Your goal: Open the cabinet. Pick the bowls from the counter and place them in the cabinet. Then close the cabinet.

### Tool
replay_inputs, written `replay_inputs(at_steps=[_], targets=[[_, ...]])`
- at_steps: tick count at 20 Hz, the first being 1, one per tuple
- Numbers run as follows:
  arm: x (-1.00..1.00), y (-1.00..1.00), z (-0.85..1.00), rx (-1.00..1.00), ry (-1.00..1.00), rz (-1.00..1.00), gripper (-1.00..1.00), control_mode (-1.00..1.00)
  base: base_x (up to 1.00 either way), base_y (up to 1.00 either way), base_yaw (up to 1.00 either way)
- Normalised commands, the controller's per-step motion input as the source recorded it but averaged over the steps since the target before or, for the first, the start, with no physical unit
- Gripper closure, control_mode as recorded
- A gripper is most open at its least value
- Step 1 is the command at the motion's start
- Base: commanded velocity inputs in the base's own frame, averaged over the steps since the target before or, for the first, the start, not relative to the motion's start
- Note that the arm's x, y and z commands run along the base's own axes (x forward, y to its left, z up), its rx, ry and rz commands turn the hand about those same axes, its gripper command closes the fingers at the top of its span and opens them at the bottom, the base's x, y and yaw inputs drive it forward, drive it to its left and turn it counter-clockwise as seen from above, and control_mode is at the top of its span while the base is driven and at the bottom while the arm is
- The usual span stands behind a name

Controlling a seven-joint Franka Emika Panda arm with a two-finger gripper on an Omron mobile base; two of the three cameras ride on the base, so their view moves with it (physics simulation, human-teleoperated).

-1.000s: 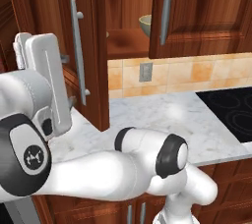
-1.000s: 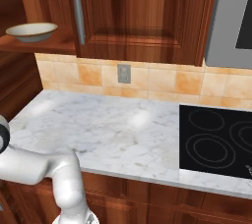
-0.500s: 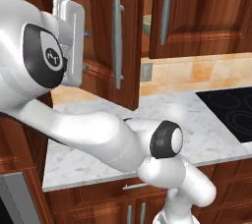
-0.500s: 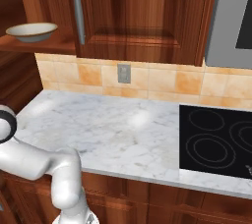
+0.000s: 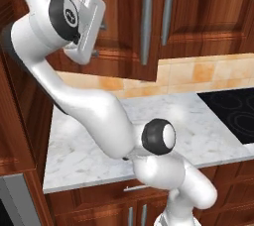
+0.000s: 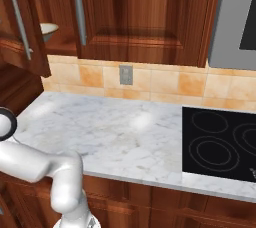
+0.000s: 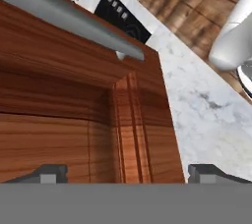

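In the left base view the arm rises from the lower right and bends up to the far left, its hand point(image 5: 89, 27) pressed flat against the outer face of the cabinet's left door point(image 5: 126, 27). The cabinet point(image 5: 198, 17) is reddish-brown wood with raised-panel doors, each carrying a long vertical silver bar handle point(image 5: 146, 24); the two handles stand just beside each other. The left door hangs a little ajar, its lower corner dropping in front of the tan tiled backsplash point(image 5: 198, 74). Below it the white, grey-veined marble desk point(image 5: 89, 145) runs to the right, ending at the black stovetop point(image 5: 230, 113).

In the right base view the left door point(image 6: 22, 27) stands at an angle at the far left, and through the gap between it and the shut right door point(image 6: 140, 17) one bowl point(image 6: 48, 30) sits on the wooden shelf inside, its pale rim and side showing. A grey outlet plate point(image 6: 126, 74) sits on the backsplash under the cabinet, above the marble desk point(image 6: 115, 132).

The hand view looks close along the door panel point(image 7: 74, 120), with the bar handle point(image 7: 69, 16) crossing above. The two dark fingers point(image 7: 49, 173) stand spread wide apart at the bottom, pinching nothing, the wood of the door lying between them
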Motion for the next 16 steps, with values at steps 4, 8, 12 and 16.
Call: replay_inputs(at_steps=[4, 8, 12, 16], targets=[[1.00, -0.36, -1.00, 0.03, -0.53, 0.16, -1.00, -1.00, 0.00, 0.00, 0.00], [1.00, -0.36, -1.00, 0.04, -0.63, 0.23, -1.00, -1.00, 0.00, 0.00, 0.00], [1.00, -0.31, -1.00, 0.09, -0.61, 0.17, -1.00, -1.00, 0.00, 0.00, 0.00], [1.00, -0.24, -0.99, 0.16, -0.47, 0.06, -1.00, -1.00, 0.00, 0.00, 0.00]])
